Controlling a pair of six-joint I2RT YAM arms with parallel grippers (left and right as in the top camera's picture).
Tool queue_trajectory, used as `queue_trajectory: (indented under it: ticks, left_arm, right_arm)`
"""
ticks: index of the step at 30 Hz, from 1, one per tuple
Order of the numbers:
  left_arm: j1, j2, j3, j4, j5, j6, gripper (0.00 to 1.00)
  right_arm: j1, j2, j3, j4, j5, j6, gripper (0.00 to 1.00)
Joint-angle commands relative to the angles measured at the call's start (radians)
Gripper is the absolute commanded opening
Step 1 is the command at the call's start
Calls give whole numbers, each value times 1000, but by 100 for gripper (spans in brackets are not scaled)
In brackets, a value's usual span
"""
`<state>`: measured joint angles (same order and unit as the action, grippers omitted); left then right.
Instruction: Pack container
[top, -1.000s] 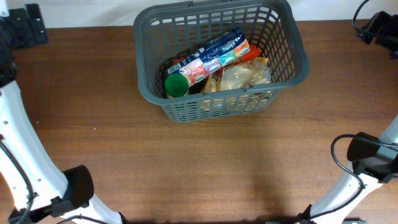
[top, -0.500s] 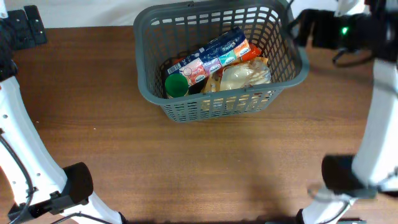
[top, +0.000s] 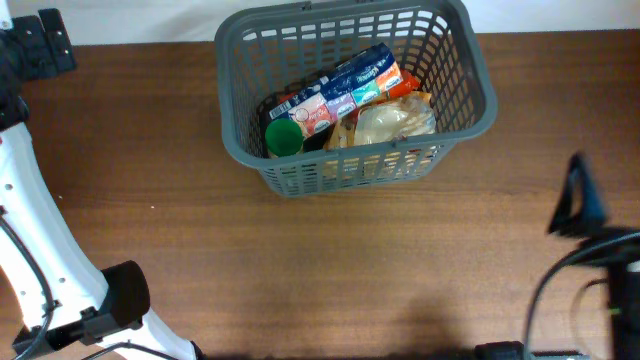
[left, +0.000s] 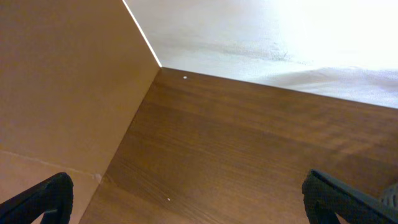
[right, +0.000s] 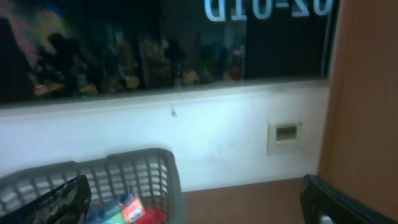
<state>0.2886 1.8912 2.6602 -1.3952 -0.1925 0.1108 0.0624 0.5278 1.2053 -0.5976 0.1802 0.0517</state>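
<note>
Nearest me, on the side of the table (top: 300, 260) away from the container (top: 340, 172), both arms stand well clear of it. The left arm (top: 30, 230) is off to the container's left and the right arm (top: 578, 200) off to its right.

The left gripper (left: 193, 202) is released. Its own camera shows the two fingertips spread wide, with only bare wood and a pale wall between them. The right gripper (right: 199, 205) is also spread and carrying nothing. It is tipped up enough that its view catches a corner of the container low on the left, with a white wall beyond.

Between the arms and the container I see only plain tabletop, with no loose groceries.

The container sits toward the far edge of the table, about the middle of its width. Inside, against the near-left corner, is a green-lidded jar (top: 284, 138). A blue packet (top: 350, 88) lies on a slant across the middle, and a clear bag (top: 395, 122) rests against the near wall at the right.

I'd judge the packing as good as finished, or paused between items. If another item is meant to go in, it is out of view, so the next move would be to find it and lower it into the open far side of the container, over the rim.
</note>
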Motion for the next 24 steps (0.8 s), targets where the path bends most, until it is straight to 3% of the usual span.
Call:
queue_trajectory:
  ticks: [1,6,11,24]
  left_arm:
    - [3,6,-2,3,-7,-9,99]
    - [3,6,-2,3,-7,-9,99]
    - [3,6,-2,3,-7,-9,99]
    - [3,6,-2,3,-7,-9,99]
  right_arm:
    - [1,-187,-304,43,112,-3,99]
    - [2,-340,-689,172,176,-2,99]
    - [2,-415,-948,366,175,-2,99]
    - [2,-525,-1188,526,172,-2,99]
